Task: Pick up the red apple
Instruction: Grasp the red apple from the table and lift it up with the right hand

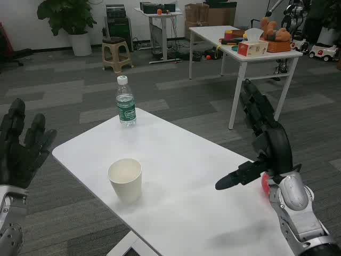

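Only a small red sliver of the red apple point(264, 183) shows at the table's right edge, the rest hidden behind my right hand point(268, 145). That hand stands edge-on in front of the apple, its fingers stretched up and away and its thumb pointing left over the table. I see nothing gripped in it. I cannot tell whether the palm touches the apple. My left hand point(21, 150) is raised beyond the table's left corner, fingers apart and holding nothing.
A paper cup point(126, 180) stands on the white table point(181, 160) near its left front. A water bottle point(126, 101) with a green label stands at the far corner. Behind, a second white table point(234, 53) carries a tissue box and toys.
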### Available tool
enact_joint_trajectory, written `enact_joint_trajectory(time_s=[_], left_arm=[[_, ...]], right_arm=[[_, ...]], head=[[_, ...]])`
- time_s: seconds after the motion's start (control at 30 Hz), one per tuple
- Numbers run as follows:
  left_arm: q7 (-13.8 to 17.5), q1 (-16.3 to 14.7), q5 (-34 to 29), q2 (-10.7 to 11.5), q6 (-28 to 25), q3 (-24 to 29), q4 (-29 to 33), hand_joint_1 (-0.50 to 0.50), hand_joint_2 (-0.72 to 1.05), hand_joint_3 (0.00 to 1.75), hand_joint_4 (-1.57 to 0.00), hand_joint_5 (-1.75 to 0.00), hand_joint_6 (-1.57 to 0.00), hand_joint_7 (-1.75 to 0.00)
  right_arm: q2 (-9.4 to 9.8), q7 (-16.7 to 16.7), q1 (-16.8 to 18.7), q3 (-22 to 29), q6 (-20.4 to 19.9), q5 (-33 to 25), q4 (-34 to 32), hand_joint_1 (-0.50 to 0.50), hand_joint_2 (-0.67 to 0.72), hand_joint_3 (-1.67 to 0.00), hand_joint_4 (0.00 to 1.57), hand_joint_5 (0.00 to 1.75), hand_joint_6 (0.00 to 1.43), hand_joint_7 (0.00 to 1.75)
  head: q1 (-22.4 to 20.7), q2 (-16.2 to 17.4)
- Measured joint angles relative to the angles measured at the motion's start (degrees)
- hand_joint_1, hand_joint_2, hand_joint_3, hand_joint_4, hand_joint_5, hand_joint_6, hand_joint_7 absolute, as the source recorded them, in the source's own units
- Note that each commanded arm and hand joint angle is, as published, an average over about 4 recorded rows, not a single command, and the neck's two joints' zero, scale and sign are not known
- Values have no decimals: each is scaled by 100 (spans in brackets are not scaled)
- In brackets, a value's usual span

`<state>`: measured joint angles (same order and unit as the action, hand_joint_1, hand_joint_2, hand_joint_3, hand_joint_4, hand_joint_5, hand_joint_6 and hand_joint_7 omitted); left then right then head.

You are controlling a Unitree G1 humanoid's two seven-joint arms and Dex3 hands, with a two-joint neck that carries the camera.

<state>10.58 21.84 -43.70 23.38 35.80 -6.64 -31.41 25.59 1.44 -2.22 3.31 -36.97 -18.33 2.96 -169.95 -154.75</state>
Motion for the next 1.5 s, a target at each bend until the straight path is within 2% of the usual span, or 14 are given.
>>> enact_joint_trajectory(time_s=[0.03, 0.07, 0.1, 0.17, 0.23, 0.47, 0.6, 0.67, 0.77, 1.03, 1.23, 1.37, 1.43, 1.5], left_arm=[[-89, 22, 77, -17, 9, -4, 42, -50, -55, 3, 0, -21, 0, 0], [-165, 63, 165, -41, 30, -19, 107, -50, -55, 4, 0, -21, 0, 0], [-288, 134, 311, -78, 69, -39, 227, -50, -55, 7, 0, -21, 0, 0], [-455, 351, 554, -145, 206, -79, 520, -50, -53, 7, 0, -21, 0, 0], [-491, 521, 622, -146, 329, -82, 702, -50, -50, 4, 0, -21, 0, 0], [-564, 537, 625, 223, 295, -82, 774, -50, -53, 4, 0, -21, 0, 0], [-570, 537, 624, 243, 294, -81, 821, -50, -46, 4, 0, -21, 0, 0], [-569, 537, 624, 243, 294, -81, 848, -50, -46, 9, 0, -21, 0, 0], [-568, 538, 624, 243, 287, -81, 864, -50, -46, 9, 0, -21, 0, 0], [-461, 489, 624, 247, 58, -81, 875, -50, -46, 4, 0, -21, 0, 0], [-301, 257, 623, 246, -237, -70, 855, -50, -39, 4, 0, -21, 0, 0], [-275, 233, 624, 224, -260, -73, 744, -50, -37, 2, 0, -21, 0, 0], [-271, 226, 623, 208, -263, -79, 669, -50, -37, 4, 0, -21, 0, 0], [-268, 219, 623, 195, -264, -86, 631, -50, -37, 2, 0, -21, 0, 0]], right_arm=[[-4, -40, -111, -12, -15, -26, 80, -46, 64, 0, 0, 0, 0, 0], [-7, -80, -254, -19, -28, -52, 149, -46, 63, 0, 0, 0, 0, 0], [-11, -156, -494, -29, -54, -82, 241, -46, 61, 0, 0, 0, 0, 0], [-10, -305, -1024, -18, -91, -107, 294, -46, 60, 0, 0, 0, 0, 0], [3, -377, -1291, 16, -118, -88, 196, -46, 60, 0, 0, 0, 0, 0], [183, -401, -1212, 112, -83, -23, 72, -46, 60, 0, 0, 0, 0, 0], [188, -401, -1209, 140, -81, -19, 25, -46, 58, 0, 0, 0, 0, 0], [188, -401, -1209, 140, -81, -18, 23, -46, 55, 0, 0, 0, 0, 0], [188, -403, -1208, 140, -75, -18, 21, -46, 53, 0, 0, 0, 0, 0], [254, -532, -1119, 140, 5, -19, 7, -46, 47, 0, 0, 0, 0, 0], [388, -610, -730, 336, 106, -8, -17, -46, 47, 0, 0, 0, 0, 0], [395, -611, -467, 534, 125, -30, -100, -46, 47, 0, 0, 0, 0, 0], [396, -611, -314, 634, 135, -68, -196, -46, 47, 0, 0, 0, 0, 0], [395, -612, -169, 737, 148, -95, -300, -46, 47, 0, 0, 0, 0, 0]], head=[[-5, -446], [-8, -667], [-14, -1335], [-19, -1330], [-24, -1326], [-36, -1303], [-35, -1275], [-37, -1145], [-31, -730], [-97, 1021], [-248, 1519], [-197, 1657], [-2, 1631], [537, 1520]])
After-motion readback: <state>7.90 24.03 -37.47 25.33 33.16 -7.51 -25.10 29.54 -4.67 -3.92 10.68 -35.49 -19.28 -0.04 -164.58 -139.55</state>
